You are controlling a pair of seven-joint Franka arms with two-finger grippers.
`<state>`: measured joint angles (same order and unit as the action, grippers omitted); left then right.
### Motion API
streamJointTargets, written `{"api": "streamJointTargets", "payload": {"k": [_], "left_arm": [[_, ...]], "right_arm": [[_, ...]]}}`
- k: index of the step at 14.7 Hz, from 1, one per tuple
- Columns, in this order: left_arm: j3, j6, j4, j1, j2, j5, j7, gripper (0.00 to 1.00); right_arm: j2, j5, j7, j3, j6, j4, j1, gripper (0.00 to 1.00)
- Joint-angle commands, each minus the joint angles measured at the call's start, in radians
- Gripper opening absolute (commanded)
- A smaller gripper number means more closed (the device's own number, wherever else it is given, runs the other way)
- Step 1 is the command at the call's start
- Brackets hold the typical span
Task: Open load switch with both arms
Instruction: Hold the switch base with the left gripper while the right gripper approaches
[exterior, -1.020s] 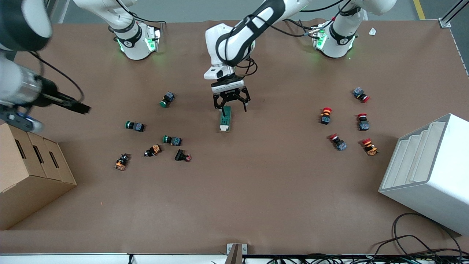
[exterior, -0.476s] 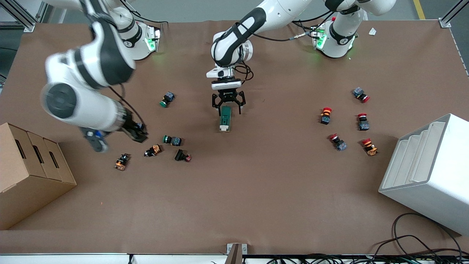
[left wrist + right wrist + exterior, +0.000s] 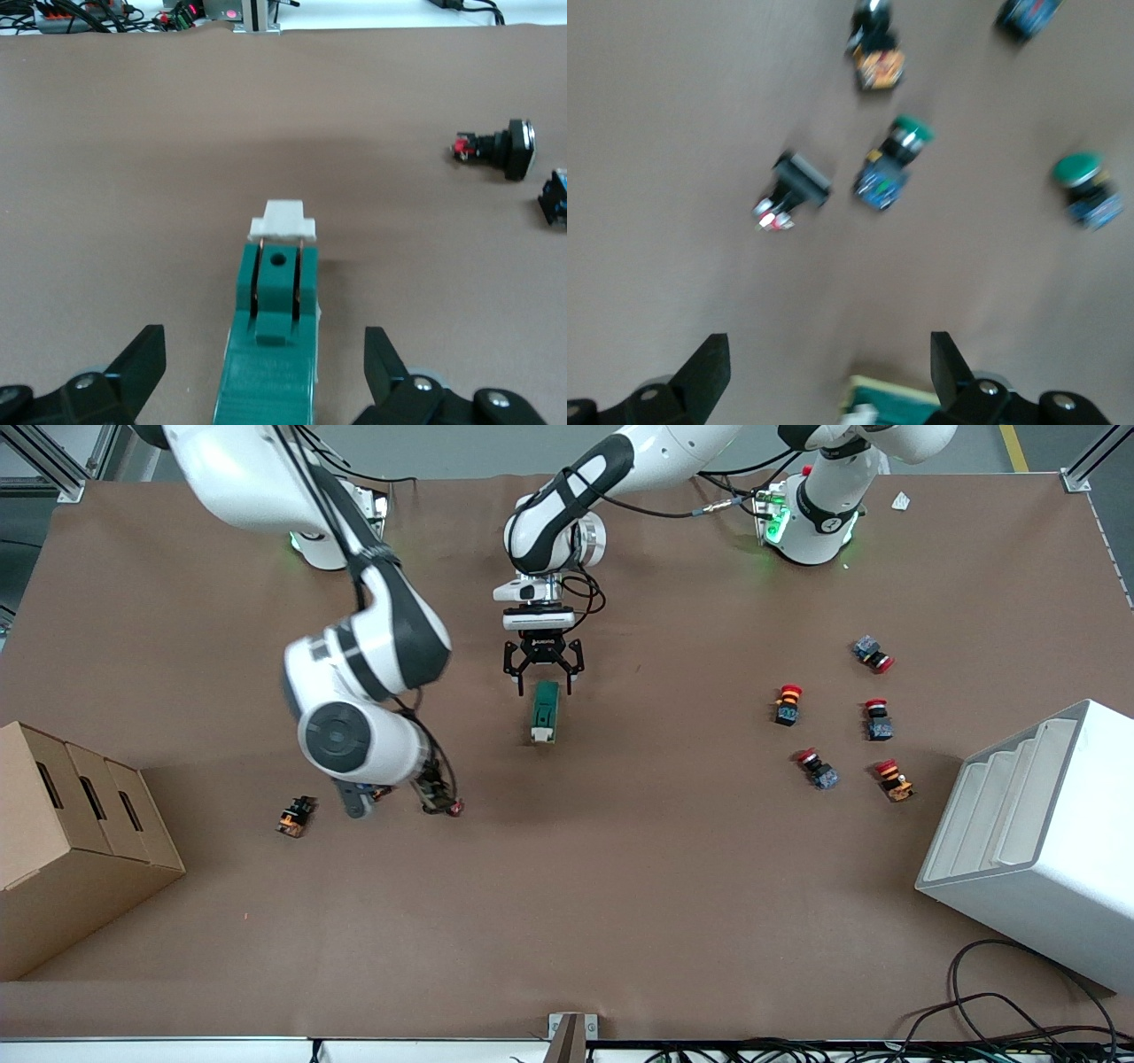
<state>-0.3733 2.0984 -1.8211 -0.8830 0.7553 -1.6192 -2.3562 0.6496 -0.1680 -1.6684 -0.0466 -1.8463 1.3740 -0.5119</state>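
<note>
The dark green load switch (image 3: 544,710) lies flat mid-table, its white lever (image 3: 539,735) at the end nearer the front camera. In the left wrist view the load switch (image 3: 270,354) runs between my fingers with the white lever (image 3: 283,221) at its tip. My left gripper (image 3: 542,677) is open and straddles the switch's end toward the bases, one finger (image 3: 137,363) on each side and apart from it. My right gripper (image 3: 434,784) hangs open over a cluster of push buttons (image 3: 890,164). The edge of the load switch (image 3: 899,400) shows between its fingers (image 3: 700,372).
More push buttons lie around: an orange one (image 3: 295,816) toward the right arm's end, several red-capped ones (image 3: 787,703) toward the left arm's end. A cardboard box (image 3: 71,850) stands at the right arm's end and a white stepped bin (image 3: 1036,841) at the left arm's end.
The right arm has swung in from the right arm's end of the table to over the push buttons beside the load switch. The left gripper has shifted slightly toward the bases. The switch has stayed put.
</note>
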Motion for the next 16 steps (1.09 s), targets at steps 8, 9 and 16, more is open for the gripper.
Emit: {"api": "streamJointTargets", "payload": {"k": [8,9,16], "left_arm": [[0.010,-0.090,0.008,-0.031,0.095,-0.177,-0.141,0.99],[0.010,-0.093,0.008,-0.037,0.101,-0.179,-0.141,0.99],[0.011,-0.120,0.013,-0.047,0.127,-0.179,-0.143,0.99]], "right_arm": [[0.171,-0.051,-0.237,0.065,-0.067,-0.050,-0.091,1.00],[0.180,-0.073,-0.238,0.076,-0.067,-0.049,-0.093,0.99],[0.212,-0.154,-0.257,0.077,-0.016,-0.047,-0.131,0.97]]}}
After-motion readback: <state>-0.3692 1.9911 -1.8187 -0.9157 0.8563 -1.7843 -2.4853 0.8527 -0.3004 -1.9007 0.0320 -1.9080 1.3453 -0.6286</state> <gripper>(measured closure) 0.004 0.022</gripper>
